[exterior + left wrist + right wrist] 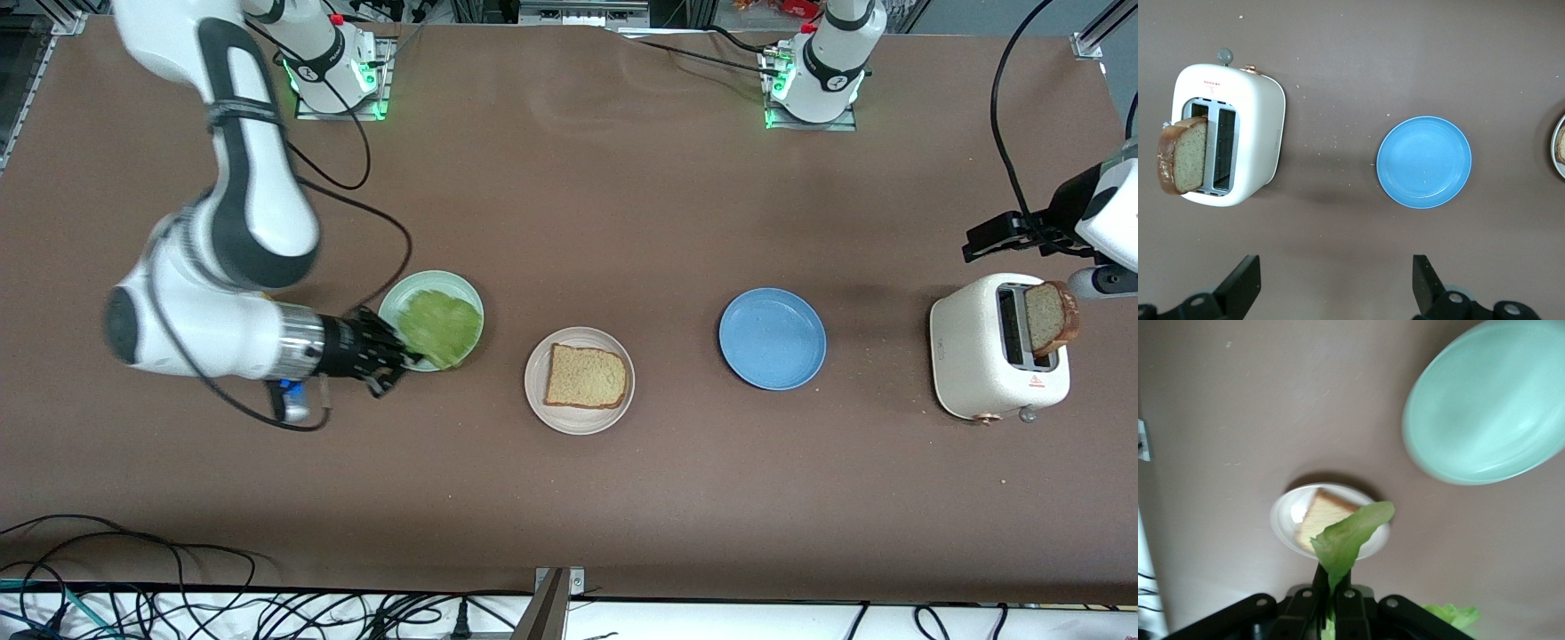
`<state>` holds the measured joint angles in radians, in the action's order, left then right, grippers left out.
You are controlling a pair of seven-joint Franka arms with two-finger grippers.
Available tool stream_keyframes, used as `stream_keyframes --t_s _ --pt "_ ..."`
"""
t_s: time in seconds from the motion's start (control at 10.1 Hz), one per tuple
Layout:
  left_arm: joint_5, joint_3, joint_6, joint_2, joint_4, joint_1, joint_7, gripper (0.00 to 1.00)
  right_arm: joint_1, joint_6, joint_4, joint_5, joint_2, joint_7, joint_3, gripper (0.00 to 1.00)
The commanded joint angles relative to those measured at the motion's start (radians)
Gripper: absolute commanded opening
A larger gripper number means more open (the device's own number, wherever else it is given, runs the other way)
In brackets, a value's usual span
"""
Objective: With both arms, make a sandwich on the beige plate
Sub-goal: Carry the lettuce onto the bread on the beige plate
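The beige plate (579,424) lies mid-table with one tan bread slice (585,377) on it. My right gripper (404,356) is shut on a green lettuce leaf (440,327) and holds it over the mint-green plate (431,278). In the right wrist view the lettuce leaf (1351,537) sticks out of the right gripper (1331,580), with the beige plate (1281,520) and its bread slice (1318,517) past it. My left gripper (1336,263) is open and empty, up beside the toaster (1248,133). A second bread slice (1049,317) stands in the toaster's slot.
An empty blue plate (772,339) lies between the beige plate and the white toaster (987,356) at the left arm's end of the table. The mint-green plate (1485,407) holds nothing. Cables run along the table's edge nearest the front camera.
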<state>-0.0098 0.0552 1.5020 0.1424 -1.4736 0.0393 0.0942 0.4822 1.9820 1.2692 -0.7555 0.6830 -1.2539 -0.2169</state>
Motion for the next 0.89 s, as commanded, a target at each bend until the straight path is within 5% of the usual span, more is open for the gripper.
stream_keyframes --t_s 0.0,0.3,0.79 --pt "0.011 0.0 -0.008 0.0 0.012 0.002 -0.018 1.0 -0.008 0.291 -0.027 -0.024 0.088 -0.113 0.133 0.0" --pt "0.011 0.0 -0.006 0.002 0.012 0.002 -0.019 1.0 -0.008 0.602 -0.036 -0.039 0.208 -0.13 0.264 0.0" --pt "0.011 -0.011 -0.011 0.002 0.012 0.001 -0.018 1.0 -0.005 0.627 -0.05 -0.064 0.285 -0.153 0.32 0.0"
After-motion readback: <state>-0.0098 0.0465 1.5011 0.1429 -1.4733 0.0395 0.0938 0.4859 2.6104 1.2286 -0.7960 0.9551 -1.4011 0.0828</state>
